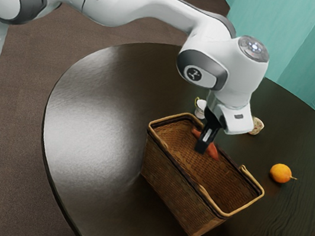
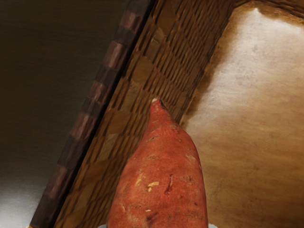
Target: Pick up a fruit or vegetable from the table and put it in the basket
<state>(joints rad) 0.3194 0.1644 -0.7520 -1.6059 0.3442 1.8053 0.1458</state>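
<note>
While the sweet potato [image 1: 212, 152] is hanging over the open basket [image 1: 172, 193], the gripper [image 1: 203, 144] is pinching it from both sides, folks! Outside the wicker, a white cup [image 1: 200, 108] and a speckled lump [image 1: 257, 127] are sitting on the dark table [image 1: 96, 105], and an orange [image 1: 280, 173] is resting there too.

White cup [image 1: 200, 108], tan lump [image 1: 257, 127], orange fruit [image 1: 280, 173] — teal wall [image 1: 291, 31] — brown floor [image 1: 36, 87].

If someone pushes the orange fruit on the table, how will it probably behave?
The orange fruit looks almost round, so it would likely roll easily. The table looks flat and glossy, so probably little would slow it. Its small stem might make it wobble.
</note>
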